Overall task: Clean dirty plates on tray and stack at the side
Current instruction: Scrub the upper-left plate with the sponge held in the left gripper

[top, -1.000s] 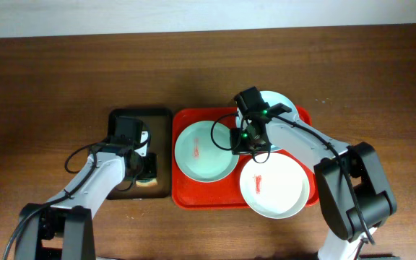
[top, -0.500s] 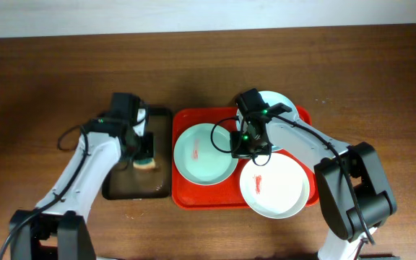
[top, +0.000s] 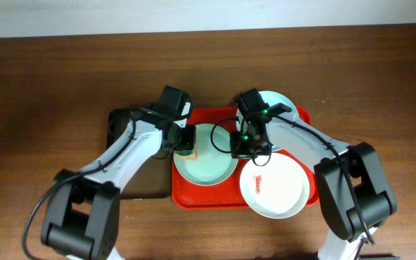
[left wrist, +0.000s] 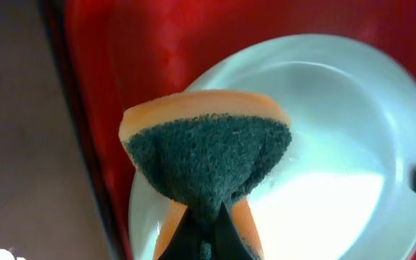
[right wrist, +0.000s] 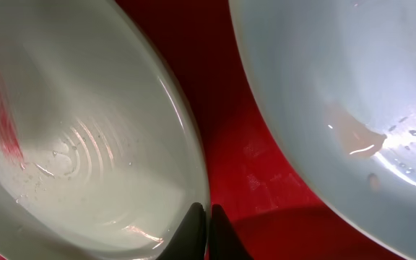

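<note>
Plates, three pale mint-white rounds, lie on the red tray. The near plate bears a red smear at centre; the far plate is partly hidden by the right arm. The left end effector is clamped tight on an orange-and-green sponge over the left plate. The right end effector is closed, pinching that plate's rim.

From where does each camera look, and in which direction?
Overhead: above the table, facing straight down; tray, three plates, both arms.
Left wrist: on the left arm, facing down past its fingers, holding the sponge over a plate.
Right wrist: low over the tray, fingers on the rim of a smeared plate.
Shared: overhead and left wrist show the sponge.
</note>
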